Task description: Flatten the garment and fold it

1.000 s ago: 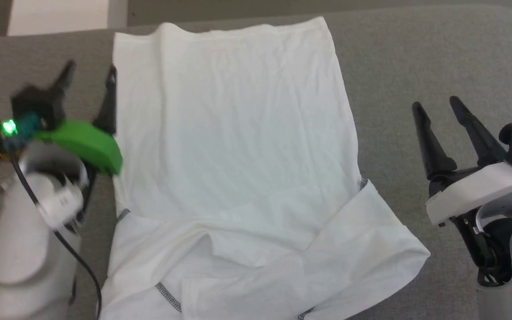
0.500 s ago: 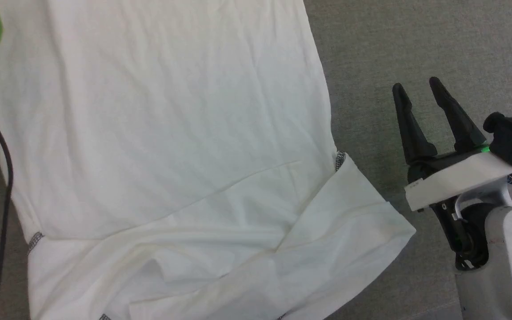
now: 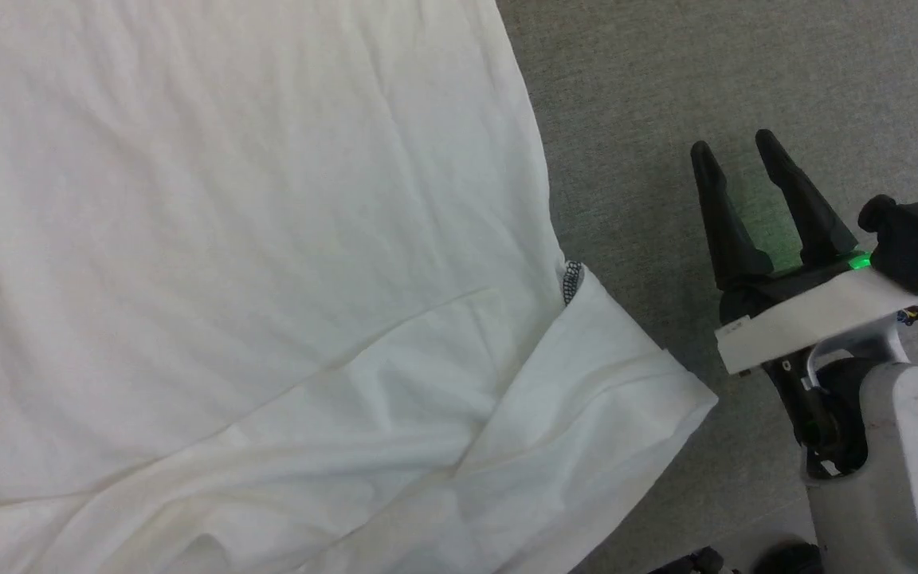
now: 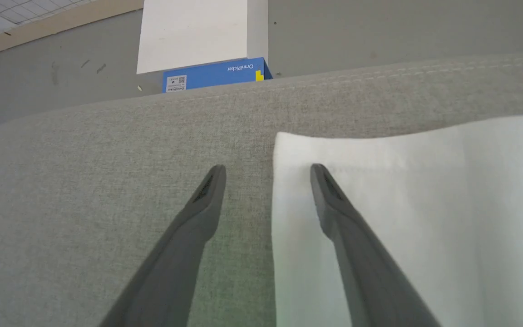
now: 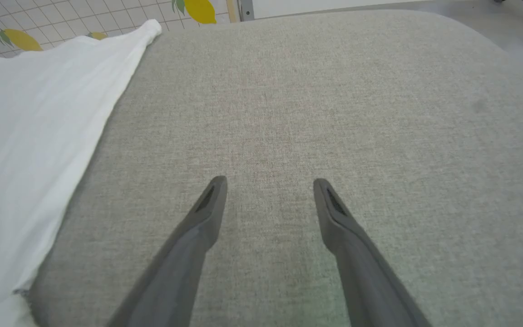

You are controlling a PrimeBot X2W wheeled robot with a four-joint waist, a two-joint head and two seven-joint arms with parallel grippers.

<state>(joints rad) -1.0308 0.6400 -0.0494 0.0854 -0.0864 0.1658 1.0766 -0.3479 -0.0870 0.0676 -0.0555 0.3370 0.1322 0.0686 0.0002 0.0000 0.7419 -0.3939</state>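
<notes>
Fabric of the garment (image 3: 252,239) is white and thin, and it lies spread on a grey cushion (image 3: 666,80), mostly smooth with a few shallow creases. Along the garment's right edge, in the head view, a short patch of grey-and-white stitching (image 3: 571,281) shows where a seam meets the side. Just below that patch a folded flap (image 3: 610,399) of the same cloth lies across the garment's lower part and juts out past its right edge onto the cushion. The left gripper (image 4: 267,167) hangs over a corner of the garment with its two dark fingers spread wide and nothing between them. One finger is above the white cloth and the other above bare cushion, so the garment's edge runs between them; whether either tip touches cannot be told. The right gripper (image 3: 732,143) sits to the right of the garment, apart from its edge, fingers likewise spread wide and empty above the cushion, with a green light (image 3: 857,261) glowing on its wrist. Beyond the garment's far edge, past the cushion's rim, a blue box (image 4: 216,72) stands on the grey floor (image 4: 61,68) against a white box (image 4: 193,34).
</notes>
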